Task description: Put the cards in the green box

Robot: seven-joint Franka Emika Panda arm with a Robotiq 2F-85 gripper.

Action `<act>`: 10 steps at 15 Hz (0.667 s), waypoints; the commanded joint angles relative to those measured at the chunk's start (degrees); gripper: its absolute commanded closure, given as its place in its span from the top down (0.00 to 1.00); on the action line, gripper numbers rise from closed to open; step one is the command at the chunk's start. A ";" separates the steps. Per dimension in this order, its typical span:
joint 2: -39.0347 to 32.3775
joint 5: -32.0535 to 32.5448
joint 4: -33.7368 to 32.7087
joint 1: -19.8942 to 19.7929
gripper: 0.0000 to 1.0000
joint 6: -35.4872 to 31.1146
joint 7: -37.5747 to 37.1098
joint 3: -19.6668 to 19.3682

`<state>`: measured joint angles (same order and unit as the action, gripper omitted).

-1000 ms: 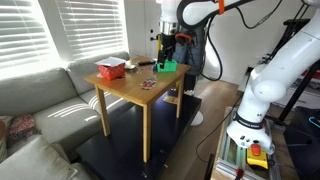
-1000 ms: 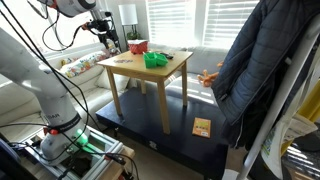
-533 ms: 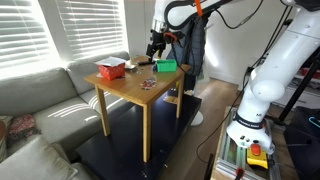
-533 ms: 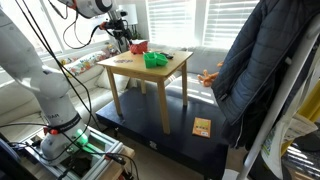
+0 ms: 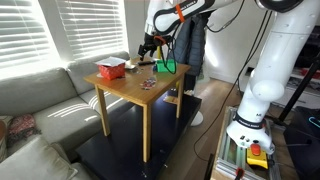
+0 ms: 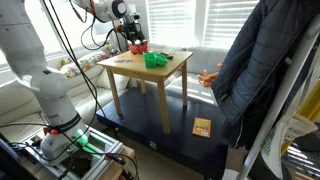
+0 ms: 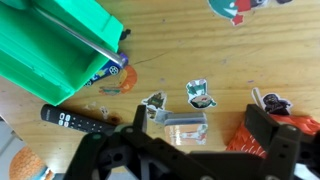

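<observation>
Compared with a second ago, the pincer [image 5: 147, 52] is found shifted away from above the green box [image 5: 166, 66] toward the middle of the worktop [image 5: 120, 95]; the box itself is unmoved. The green box is seen at the far edge of the worktop, apart from the red box [image 5: 110, 69], and in the wrist view it fills the upper left corner. Small cards [image 7: 200, 93] are scattered on the bare wood just beside it, and a black remote control [image 7: 75, 120] lies near its lower edge. The pincer hangs above the cards with its jaws spread wide and nothing held. For a clean pick, one card should be centred between the jaws and the pincer lowered straight, since thin flat cards are likely to slip. The single cards are told apart only in the wrist view; only the exterior views give the pincer's height above the worktop.
</observation>
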<state>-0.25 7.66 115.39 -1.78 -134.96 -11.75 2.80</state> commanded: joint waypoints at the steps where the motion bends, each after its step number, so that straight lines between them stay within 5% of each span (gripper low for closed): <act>1: -6.13 -0.16 -4.64 1.04 1.00 -3.96 0.99 -0.89; 10: -6.88 -0.29 -4.80 1.49 1.00 -4.04 0.61 -1.50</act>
<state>-7.16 7.70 110.72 -1.37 -139.18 -11.44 2.45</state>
